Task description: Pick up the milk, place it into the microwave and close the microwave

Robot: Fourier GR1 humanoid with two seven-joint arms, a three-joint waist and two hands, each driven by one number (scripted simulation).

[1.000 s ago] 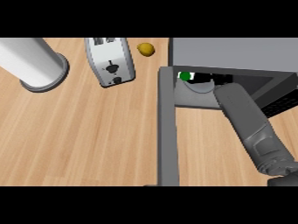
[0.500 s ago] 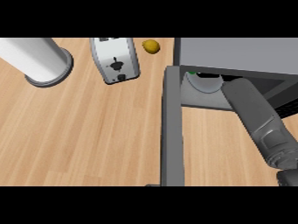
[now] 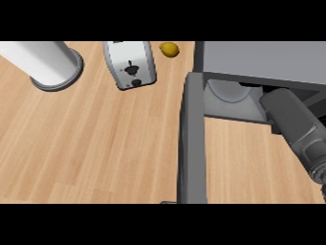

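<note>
Milk cannot be made out: whatever lies inside the microwave [image 3: 271,57] is hidden under its grey top. The right hand is hidden there too, so I cannot tell how far its fingers are open or whether they hold anything. Only one grey forearm [image 3: 299,129] shows, coming up from the lower right and ending in the microwave's mouth. Just left of the forearm, inside the microwave, lies one pale round turntable [image 3: 229,91]. The microwave's one door [image 3: 192,143] stands open, seen edge-on as a long grey bar running down from the microwave's front left corner. Close to the left of the microwave sits one small yellow fruit [image 3: 169,49], and beyond it one silver toaster [image 3: 130,64], whose dark marks are too small to read. Farthest left of the microwave stands one white cylinder [image 3: 42,60] on a grey base. All rest on the wooden counter [image 3: 73,153].
</note>
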